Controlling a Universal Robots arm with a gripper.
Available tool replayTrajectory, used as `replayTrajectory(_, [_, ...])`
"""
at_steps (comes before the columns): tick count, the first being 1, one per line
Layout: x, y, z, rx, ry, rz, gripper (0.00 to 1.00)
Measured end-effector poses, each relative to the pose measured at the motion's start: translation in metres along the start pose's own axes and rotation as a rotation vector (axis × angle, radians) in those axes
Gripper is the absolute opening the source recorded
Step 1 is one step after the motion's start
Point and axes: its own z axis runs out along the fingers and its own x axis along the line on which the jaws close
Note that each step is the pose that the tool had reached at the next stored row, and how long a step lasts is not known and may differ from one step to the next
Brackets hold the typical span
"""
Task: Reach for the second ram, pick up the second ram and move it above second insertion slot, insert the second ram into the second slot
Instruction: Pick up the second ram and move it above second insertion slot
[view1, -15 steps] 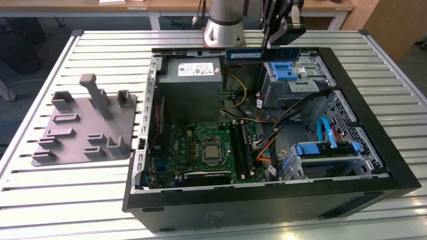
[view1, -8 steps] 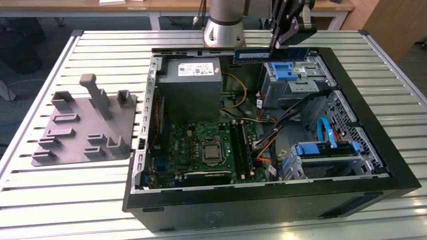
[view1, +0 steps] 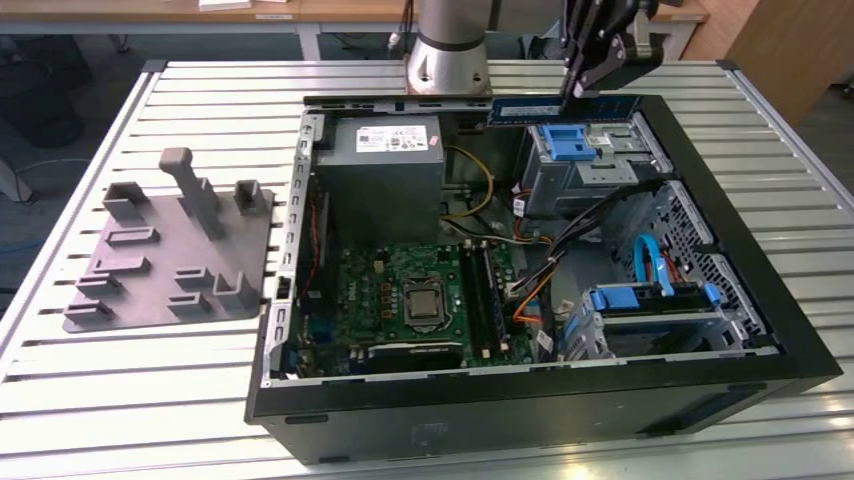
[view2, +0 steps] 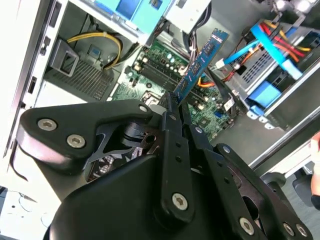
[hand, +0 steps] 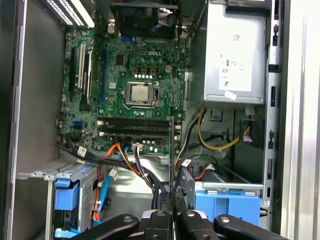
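1. Since the second ram (view1: 567, 108) hangs in the air over the far rim of the case (view1: 534, 410), this reads as the carry to the slot, not the push. The case lies open on the slatted table (view1: 80, 400). The path I'd judge right runs toward the near side and the exterior view's left, kept high over the case walls.
2. On the motherboard (view1: 387, 290), the memory slots (view1: 483, 290) run near to far, while the stick's long edge lies left to right, crosswise to them. My read is that it needs roughly a quarter turn at the wrist, made up high rather than down among parts. A cable bundle (view1: 561, 240) sits between the drive bays and the slots, so keep height across it. I can't tell which slot is free or how the latches stand. Square up over the slot before any descent.
3. The arm (view1: 447, 45) has its base on the far side of the table, just behind the case. Its wrist reaches out toward the exterior view's right, tool pointing down.
4. The gripper (view1: 583, 90) has its fingers clamped on the stick's upper edge, a bit right of mid-length. Both wrist views show it pinched between the fingertips (view2: 172, 107).
5. The stick is roughly level, just above the blue drive caddy (view1: 567, 145) and not touching it, well apart from the slots. The first wrist view sees it edge-on (hand: 171, 145) with the slots (hand: 135, 127) beyond.
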Motion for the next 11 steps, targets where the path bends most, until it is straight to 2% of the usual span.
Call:
replayTrajectory(7, [0.0006,-0.0169,-0.0003,-0.0006,0.0,0.0,0.14])
replayTrajectory(11, [0.0006,-0.0201,-0.0004,-0.0006,-0.0003,0.0,0.14])
